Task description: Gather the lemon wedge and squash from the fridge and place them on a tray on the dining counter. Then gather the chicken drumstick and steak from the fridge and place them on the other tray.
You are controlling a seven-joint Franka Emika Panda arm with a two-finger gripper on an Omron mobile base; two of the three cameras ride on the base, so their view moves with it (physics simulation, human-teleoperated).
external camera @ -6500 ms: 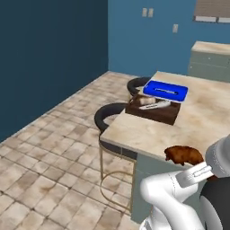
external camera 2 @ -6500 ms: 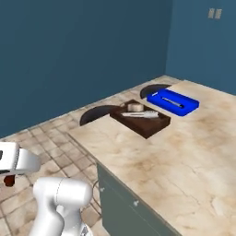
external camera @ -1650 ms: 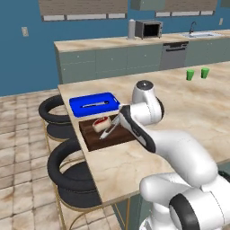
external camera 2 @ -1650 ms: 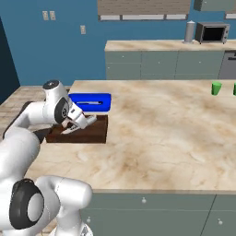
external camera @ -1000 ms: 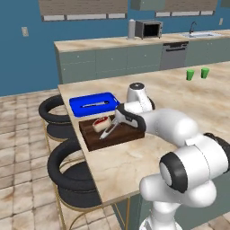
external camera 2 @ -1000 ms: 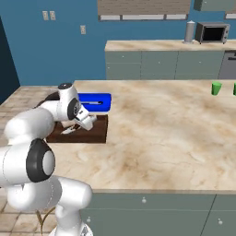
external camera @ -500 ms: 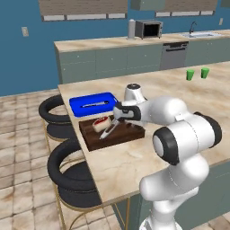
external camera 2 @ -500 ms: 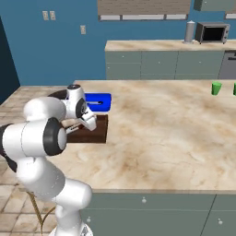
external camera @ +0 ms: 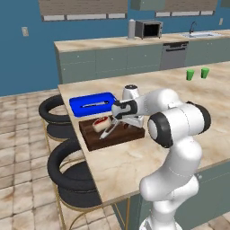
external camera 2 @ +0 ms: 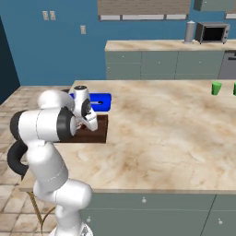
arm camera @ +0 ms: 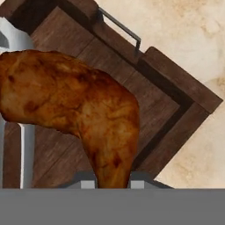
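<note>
Counter (external camera: 148,152) of marbled stone carries the wooden tray (external camera: 130,134). Over it the arm folds back, its gripper (external camera: 117,122) low above the tray, jaws clenched on the chicken drumstick (arm camera: 83,114).

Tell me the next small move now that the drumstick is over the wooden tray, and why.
Probably open the gripper and release. The hand view shows the chicken drumstick pinched by its narrow end, hanging over the wooden tray floor inside the raised rim, with a silver utensil beside it. I cannot judge the height, so ease down slightly first if unsure.
</note>
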